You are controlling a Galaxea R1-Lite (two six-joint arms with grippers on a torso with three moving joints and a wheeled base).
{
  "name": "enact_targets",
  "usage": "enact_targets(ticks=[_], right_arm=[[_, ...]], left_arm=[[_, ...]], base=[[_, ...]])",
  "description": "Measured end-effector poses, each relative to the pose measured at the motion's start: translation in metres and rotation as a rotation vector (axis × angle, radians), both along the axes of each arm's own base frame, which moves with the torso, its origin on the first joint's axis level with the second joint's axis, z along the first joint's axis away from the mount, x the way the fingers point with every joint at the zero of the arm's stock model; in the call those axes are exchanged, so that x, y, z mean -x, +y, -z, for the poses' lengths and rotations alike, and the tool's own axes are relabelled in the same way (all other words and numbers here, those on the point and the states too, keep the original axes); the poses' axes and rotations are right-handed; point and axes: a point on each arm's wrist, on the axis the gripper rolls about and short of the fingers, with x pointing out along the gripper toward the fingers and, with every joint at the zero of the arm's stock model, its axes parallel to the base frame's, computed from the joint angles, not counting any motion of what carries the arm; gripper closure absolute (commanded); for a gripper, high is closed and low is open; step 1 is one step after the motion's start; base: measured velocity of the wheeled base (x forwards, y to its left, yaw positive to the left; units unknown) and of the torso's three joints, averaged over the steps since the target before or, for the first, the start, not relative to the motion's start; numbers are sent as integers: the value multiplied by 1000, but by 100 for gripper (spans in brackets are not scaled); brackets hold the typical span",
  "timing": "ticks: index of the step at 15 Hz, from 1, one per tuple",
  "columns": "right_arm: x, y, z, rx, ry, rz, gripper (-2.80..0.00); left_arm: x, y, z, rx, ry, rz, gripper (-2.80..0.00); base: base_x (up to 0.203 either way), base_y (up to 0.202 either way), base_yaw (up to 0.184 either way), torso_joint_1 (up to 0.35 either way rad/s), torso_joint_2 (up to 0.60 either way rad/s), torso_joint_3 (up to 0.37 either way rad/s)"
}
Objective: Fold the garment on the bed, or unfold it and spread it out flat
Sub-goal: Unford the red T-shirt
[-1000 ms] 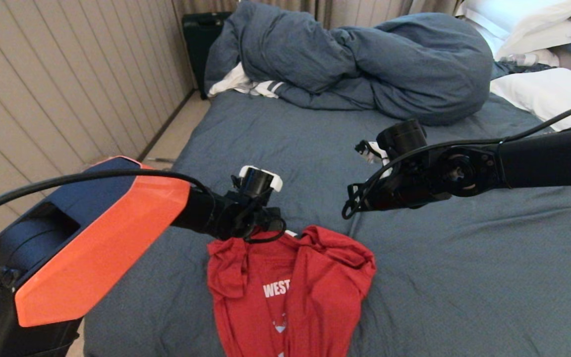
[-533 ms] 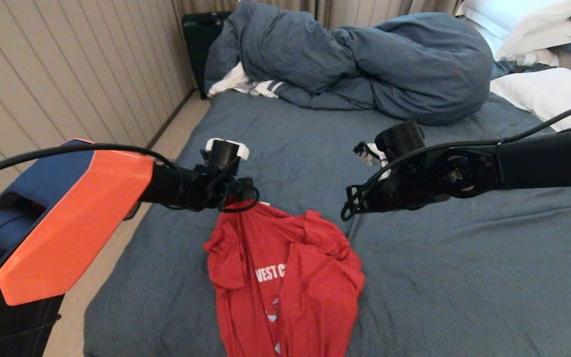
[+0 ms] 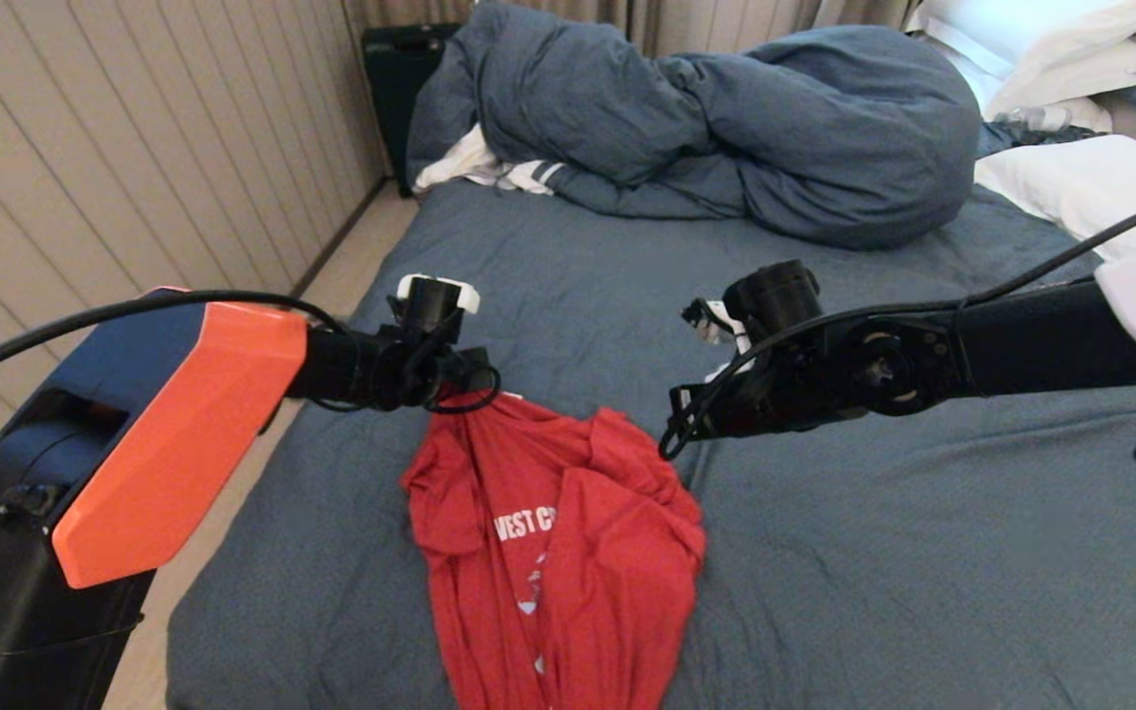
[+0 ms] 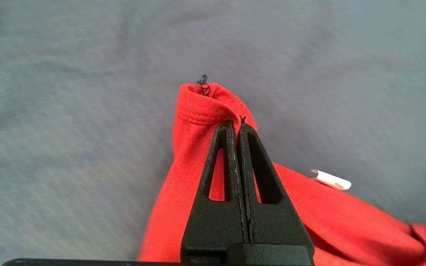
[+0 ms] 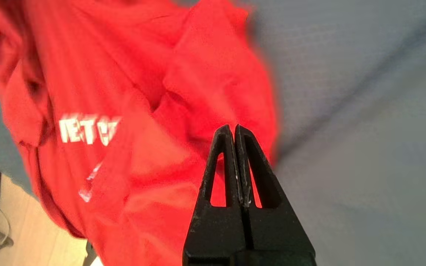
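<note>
Up near the foot of the bed (image 3: 854, 552), the red T-shirt (image 3: 558, 552) lies bunched and crumpled on the wrinkled blue-grey sheet, its lower part running toward the near edge. White lettering shows on its front, partly hidden by folds. One end of the shirt is drawn up off the sheet to the left gripper (image 4: 237, 122), whose fingers (image 4: 220, 162) are pressed fully together on a hemmed edge of the red cloth; in the left wrist view the hem curls over just past the fingertips, with a small white tag (image 4: 330, 179) sticking out from the fabric beside them. From the head view that gripper (image 3: 464, 390) sits at the top left corner of the shirt. The right gripper (image 5: 234, 127) hangs above the shirt's right side, its fingers closed tight on each other with nothing between them; I cannot tell whether it touches the cloth. Farther up the bed lies a bulky blue-grey duvet (image 3: 726, 128), a white striped cloth (image 3: 499, 170) tucked at its left end, and white pillows (image 3: 1071, 177) to the right.
</note>
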Motion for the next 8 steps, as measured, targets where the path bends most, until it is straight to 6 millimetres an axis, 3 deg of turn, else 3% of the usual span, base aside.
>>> enact_targets(ticks=[6,8], right_arm=[[19,87,42,76,-47,-104,0],[20,107,53,92,-50,-128,0]], left_arm=[[-5,4,7,-4,17,-10,0],[-4,5,9,-4,22,-11,0]], base=[[0,0,0,0,0,0],[0,0,0,0,0,0]])
